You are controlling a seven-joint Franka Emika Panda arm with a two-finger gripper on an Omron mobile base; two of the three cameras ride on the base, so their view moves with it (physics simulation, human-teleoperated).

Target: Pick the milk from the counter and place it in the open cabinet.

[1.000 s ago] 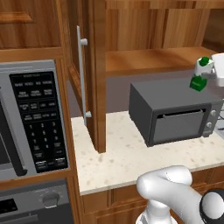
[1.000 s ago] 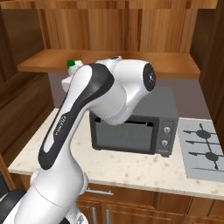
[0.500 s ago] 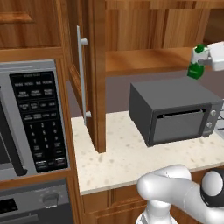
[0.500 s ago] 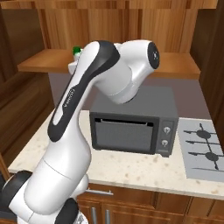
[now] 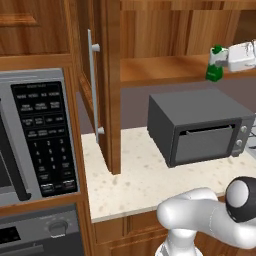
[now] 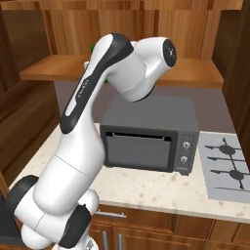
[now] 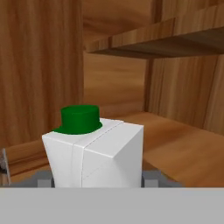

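1. Microwave point(image 5: 37, 140): built into the wooden column at far left, dark keypad facing out.
2. Door point(image 5: 102, 85): cabinet door swung open, silver bar handle point(image 5: 92, 87) along its edge.
3. Counter point(image 5: 150, 180): beige speckled top.
4. Toaster oven point(image 5: 197, 125): dark grey, standing on the counter under the shelf.
5. Shelf point(image 5: 160, 70): plain wood, inside the open cabinet.
6. Milk point(image 5: 216, 64): held at the shelf's front edge, upright, green cap point(image 7: 79, 117) on top in the hand view.
7. Gripper point(image 5: 222, 61): closed on the carton's sides, finger pads point(image 7: 154, 178) pressed against it.
8. Hob point(image 6: 229, 168): right of the oven.
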